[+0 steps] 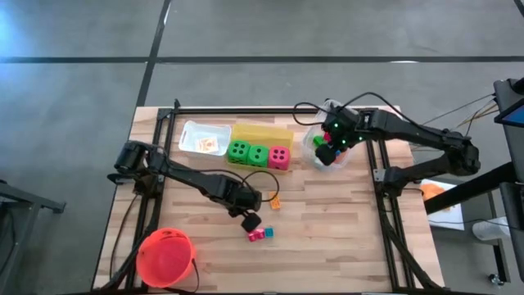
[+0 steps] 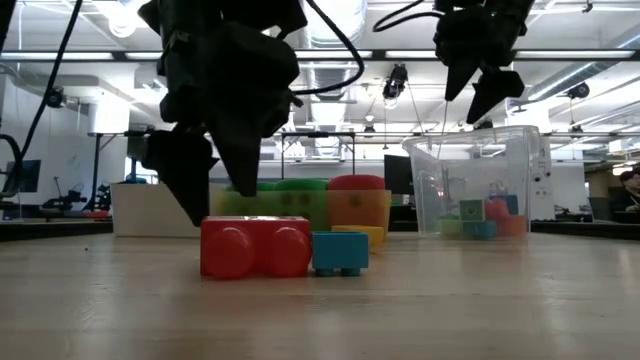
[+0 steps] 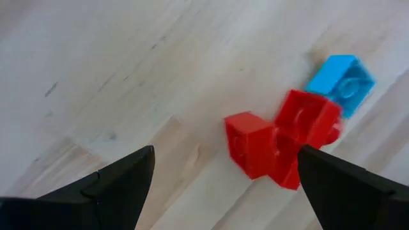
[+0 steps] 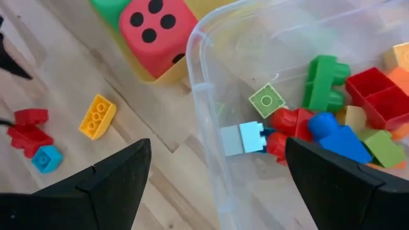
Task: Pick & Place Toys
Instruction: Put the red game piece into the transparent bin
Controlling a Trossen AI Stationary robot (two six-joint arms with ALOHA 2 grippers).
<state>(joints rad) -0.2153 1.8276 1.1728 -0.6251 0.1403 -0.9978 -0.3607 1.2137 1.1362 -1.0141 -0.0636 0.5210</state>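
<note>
Two red blocks (image 3: 281,144) and a small blue block (image 3: 342,80) lie together on the wooden table (image 1: 327,238), near its middle. My left gripper (image 3: 223,191) hangs open just above the table beside them, pointing steeply down, the red blocks close to one finger; the low view also shows this gripper (image 2: 215,185) behind the red blocks (image 2: 255,248). A yellow block (image 4: 97,116) lies flat a little farther back. My right gripper (image 4: 217,191) hovers open and empty over the clear bin's (image 1: 327,154) near rim. Two green dice (image 1: 248,153) and a pink-red die (image 1: 279,156) stand in a row at the yellow bin (image 1: 262,133).
The clear bin (image 4: 198,64) holds several coloured blocks. A white bin (image 1: 205,139) sits at the far left beside the yellow bin. An orange-red bucket (image 1: 166,258) stands at the near left corner. Bare wood lies to the right of the loose blocks.
</note>
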